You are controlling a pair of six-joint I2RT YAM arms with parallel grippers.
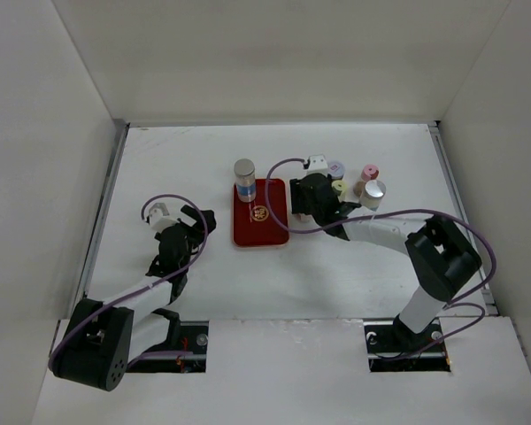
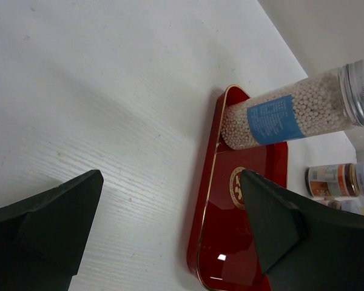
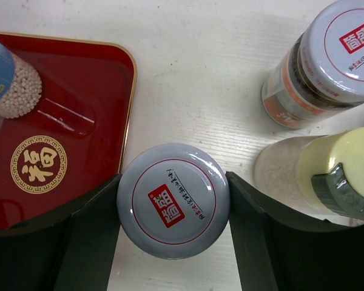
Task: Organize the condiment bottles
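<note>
Held small cylindrical grey-capped jar [image 3: 173, 197] in part-closed right hand [image 3: 173, 209], touching both sides; judged light, rigid, slick-walled; best gripped on body below cap.

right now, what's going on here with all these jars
The right gripper is closed around a grey-capped jar standing on the table just right of the red tray. One tall blue-labelled jar already stands on the tray. The other jars wait in a cluster further right. The left gripper hangs open, holding nothing.
</note>
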